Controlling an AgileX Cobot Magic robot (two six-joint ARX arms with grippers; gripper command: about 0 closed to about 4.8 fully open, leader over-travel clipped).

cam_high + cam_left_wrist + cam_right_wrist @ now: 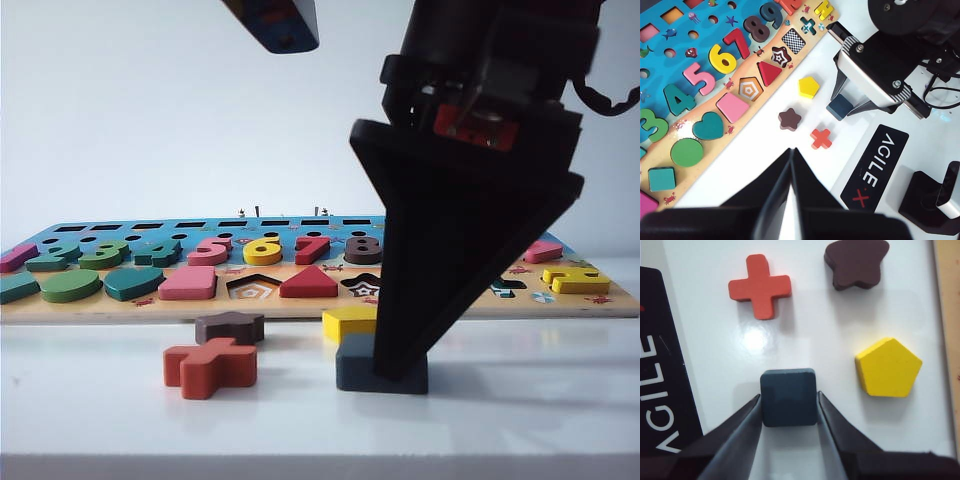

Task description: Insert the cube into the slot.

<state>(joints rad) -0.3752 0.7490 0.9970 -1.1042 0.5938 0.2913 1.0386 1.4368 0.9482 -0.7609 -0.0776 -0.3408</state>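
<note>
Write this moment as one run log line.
right gripper: jaws against cube sides on table | left gripper: shut, raised, away | slot: empty | phase: grasping

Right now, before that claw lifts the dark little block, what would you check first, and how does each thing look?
1. The right gripper straddles the cube: ok, one finger on each side.
2. Fingers pressing firmly on the cube: cannot tell; they look to be at its sides.
3. Cube flat on the white table: ok.
4. Neighbours clear: ok; yellow piece, red cross and brown star lie apart from the cube.
5. Square checkered slot on the board free: ok.
6. Left gripper out of the way: ok, shut, above bare table.
</note>
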